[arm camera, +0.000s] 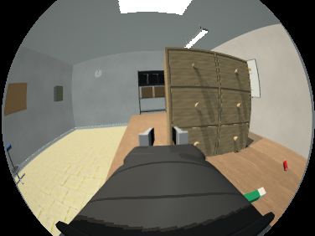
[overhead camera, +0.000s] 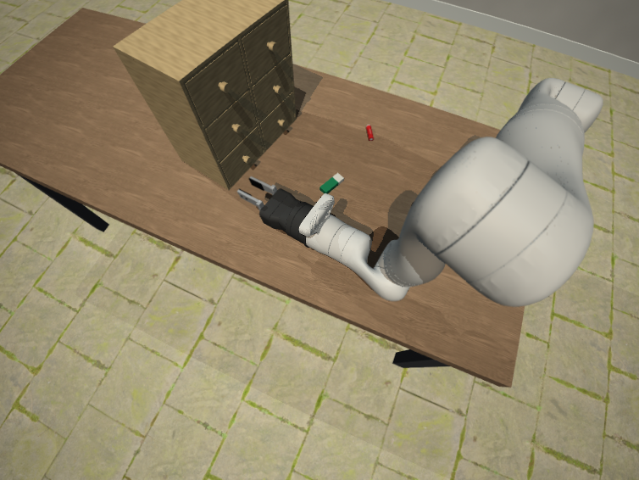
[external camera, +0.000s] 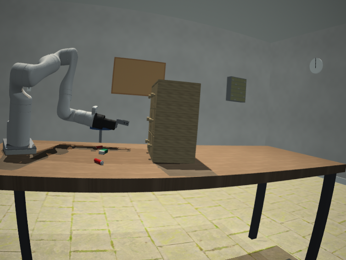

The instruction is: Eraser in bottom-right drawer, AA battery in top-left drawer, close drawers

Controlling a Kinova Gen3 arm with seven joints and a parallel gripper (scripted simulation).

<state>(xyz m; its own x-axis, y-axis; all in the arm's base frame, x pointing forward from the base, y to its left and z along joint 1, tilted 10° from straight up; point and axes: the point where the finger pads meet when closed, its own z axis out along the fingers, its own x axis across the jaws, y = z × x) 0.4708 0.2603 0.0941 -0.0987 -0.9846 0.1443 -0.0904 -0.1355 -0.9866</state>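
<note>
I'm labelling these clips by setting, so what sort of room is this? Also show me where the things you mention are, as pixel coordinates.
Perhaps a workshop or a classroom: a cork-coloured board (external camera: 138, 76) (arm camera: 16, 99) and a round clock (external camera: 315, 65) (arm camera: 98, 74) hang on bare grey walls, and a shelf unit (arm camera: 139, 93) stands beyond the table.

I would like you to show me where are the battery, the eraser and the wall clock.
Battery (overhead camera: 369, 132) (external camera: 98, 161) (arm camera: 286, 165): all three views, red body.
Eraser (overhead camera: 328, 185) (external camera: 104, 150) (arm camera: 252, 196): all three, green part.
Wall clock (external camera: 315, 65) (arm camera: 98, 74): exterior and wrist, dial.

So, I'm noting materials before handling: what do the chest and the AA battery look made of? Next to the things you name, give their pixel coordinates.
Chest (overhead camera: 154, 85) (external camera: 175, 120) (arm camera: 194, 96): probably wood, matt, given its streaky grain.

AA battery (overhead camera: 369, 132) (external camera: 97, 161) (arm camera: 286, 165): likely metal in a smooth red wrap, judging by its silvery end.
</note>
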